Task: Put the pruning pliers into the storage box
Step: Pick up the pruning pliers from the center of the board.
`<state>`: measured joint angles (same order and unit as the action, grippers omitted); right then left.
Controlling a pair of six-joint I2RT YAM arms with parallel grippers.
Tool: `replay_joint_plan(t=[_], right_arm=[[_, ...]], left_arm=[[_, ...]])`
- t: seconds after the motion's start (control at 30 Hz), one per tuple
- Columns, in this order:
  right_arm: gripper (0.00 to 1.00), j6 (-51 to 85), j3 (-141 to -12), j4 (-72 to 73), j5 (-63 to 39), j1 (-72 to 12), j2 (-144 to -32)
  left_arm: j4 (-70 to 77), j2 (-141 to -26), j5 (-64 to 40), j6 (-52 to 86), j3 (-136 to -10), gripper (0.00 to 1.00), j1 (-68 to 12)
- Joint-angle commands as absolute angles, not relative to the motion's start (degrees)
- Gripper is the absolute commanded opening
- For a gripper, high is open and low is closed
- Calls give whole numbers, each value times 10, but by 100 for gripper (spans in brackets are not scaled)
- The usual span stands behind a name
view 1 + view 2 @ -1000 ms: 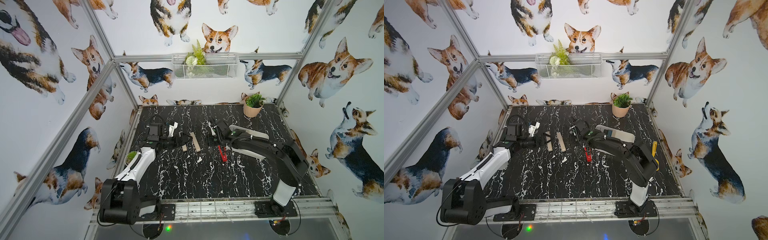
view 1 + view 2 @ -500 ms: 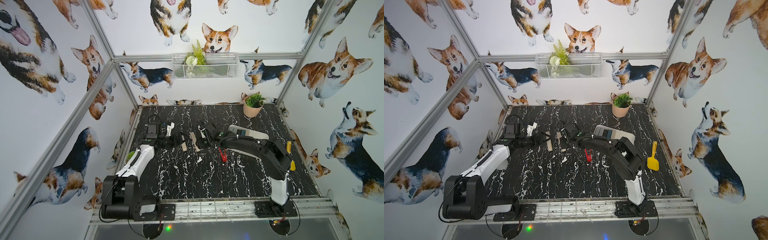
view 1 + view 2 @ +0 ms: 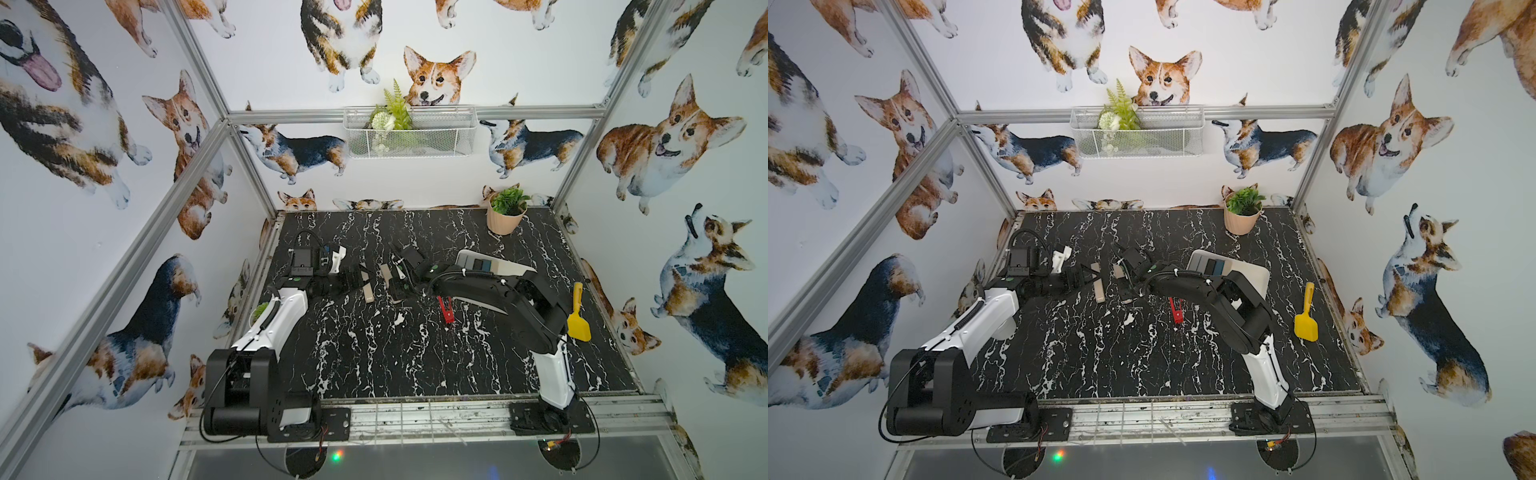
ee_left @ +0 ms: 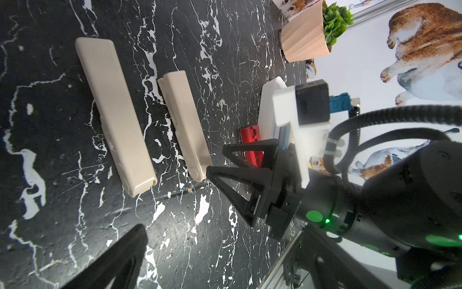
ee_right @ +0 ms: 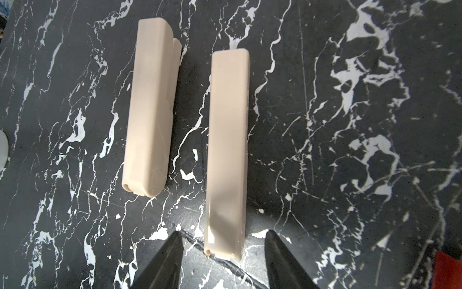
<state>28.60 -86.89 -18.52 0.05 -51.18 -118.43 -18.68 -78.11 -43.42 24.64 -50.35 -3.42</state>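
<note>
Facing end of beige pliers (image 5: pixel 226 150), right gripper (image 5: pixel 223 234) spread

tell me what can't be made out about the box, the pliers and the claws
- storage box: the right arm covers part of it in both top views, so the pliers inside can't be counted.
- left claw: black on the black table in a top view; left wrist view shows both fingers spread wide, cut by the frame edge; open or shut unclear from the top view alone.
- red pliers: right wrist view shows only a corner, cut by the edge.

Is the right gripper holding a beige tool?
No, the right gripper is open, and the two beige tools before it lie on the table.
</note>
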Motion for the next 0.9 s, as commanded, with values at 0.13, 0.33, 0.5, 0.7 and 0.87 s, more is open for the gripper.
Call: replay_joint_plan(t=[0.13,0.33,0.5,0.7,0.87], right_arm=[[56,277,-888,-207,18,-520,-1200],[56,274,-896,-218,32,-521,-1210],[56,274,-904,-218,34,-521,-1223],[56,270,-930,-230,38,-522,-1240],[56,263,-948,-243,42,-521,-1253]], left_arm=[[-179,-777,-442,242,-504,100,-34],[-177,-773,-444,243,-503,100,-34],[-177,-772,-442,244,-502,100,-34],[-177,-771,-439,246,-501,100,-33],[-181,-763,-425,244,-501,100,-26]])
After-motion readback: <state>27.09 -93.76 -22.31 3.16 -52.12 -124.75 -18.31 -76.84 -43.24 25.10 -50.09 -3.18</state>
